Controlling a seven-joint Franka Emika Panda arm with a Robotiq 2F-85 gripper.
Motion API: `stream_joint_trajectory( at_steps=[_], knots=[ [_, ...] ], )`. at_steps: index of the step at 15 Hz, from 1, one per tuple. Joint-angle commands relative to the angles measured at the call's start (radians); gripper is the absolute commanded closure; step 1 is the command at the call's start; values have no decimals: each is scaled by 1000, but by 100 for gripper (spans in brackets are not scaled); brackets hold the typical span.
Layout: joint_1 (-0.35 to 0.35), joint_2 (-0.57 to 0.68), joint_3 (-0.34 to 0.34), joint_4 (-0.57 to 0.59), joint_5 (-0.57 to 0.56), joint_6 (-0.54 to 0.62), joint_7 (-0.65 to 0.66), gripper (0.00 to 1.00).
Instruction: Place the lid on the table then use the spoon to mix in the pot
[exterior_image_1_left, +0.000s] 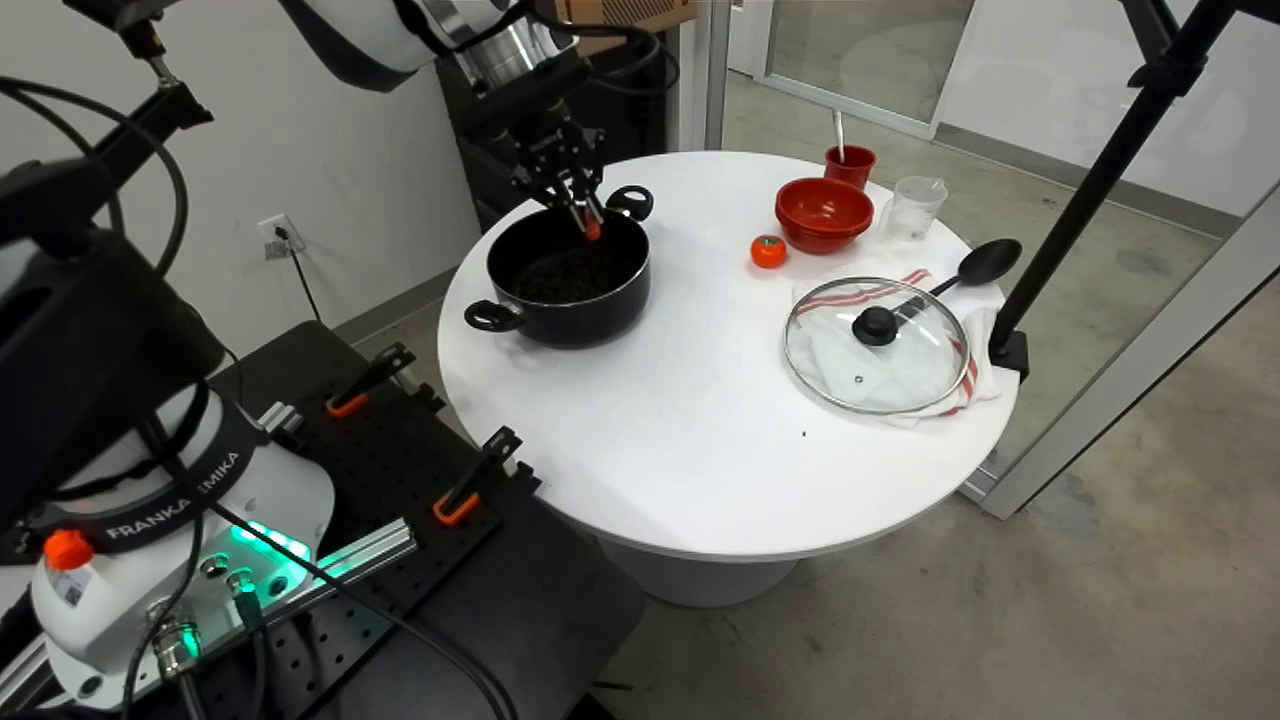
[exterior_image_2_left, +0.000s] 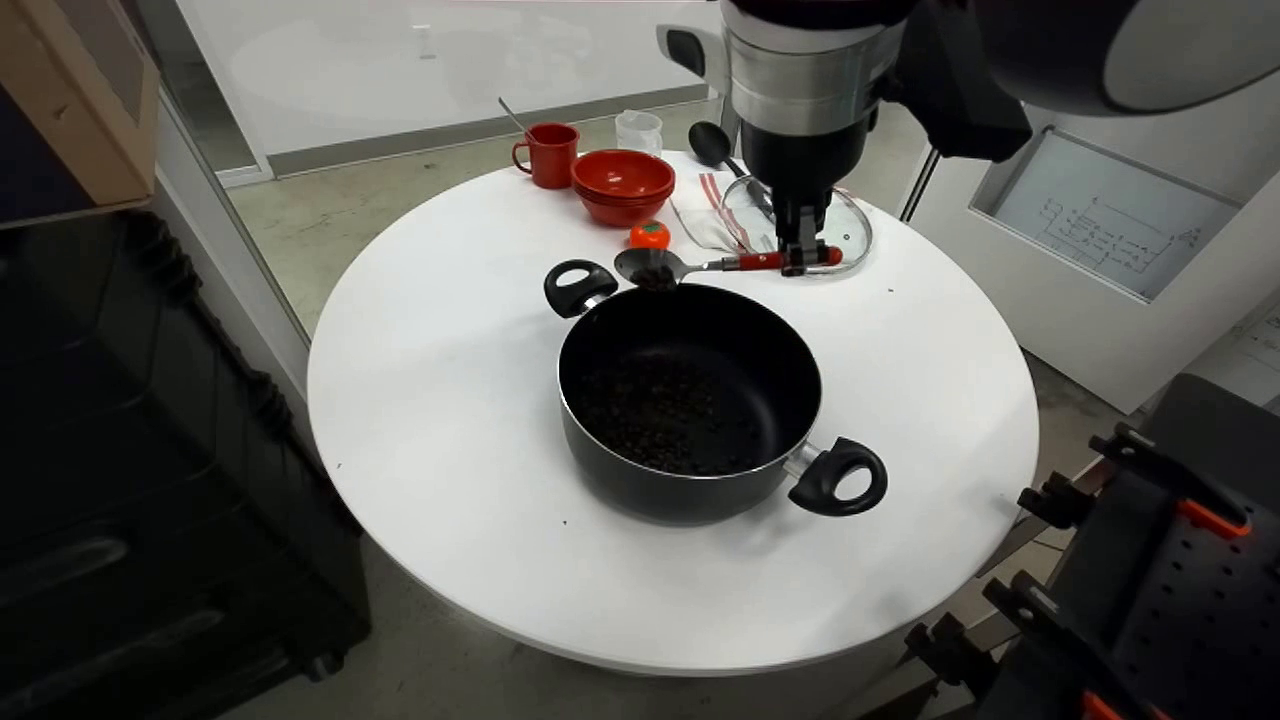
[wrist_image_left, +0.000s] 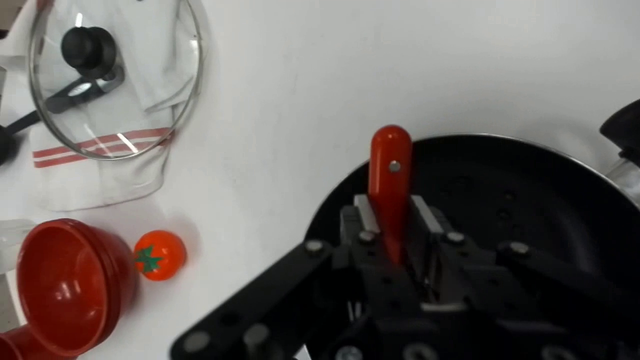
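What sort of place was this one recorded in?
Probably a lab or office space: the robot base on a perforated black board, a panel with sketched diagrams, and a concrete-looking floor.

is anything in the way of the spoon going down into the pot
Nothing visible: the gripper holds the spoon above the uncovered pot, and the lid lies off to the side, over the towel.
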Motion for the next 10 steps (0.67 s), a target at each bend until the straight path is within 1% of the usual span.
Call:
stream_joint_trajectory(
  at_steps=[1, 4, 7, 9, 10],
  knots=[
    [4, -16, -37, 10, -178, -23, 90, 95],
    [-14, -23, -57, 8, -352, -21, 140, 95],
    [-37, -32, -59, 2, -464, -3, 181, 95],
    [-46, -39, -51, -3, -472, -11, 188, 95],
    [-46, -42, -42, -6, -421, -29, 170, 95]
  ],
)
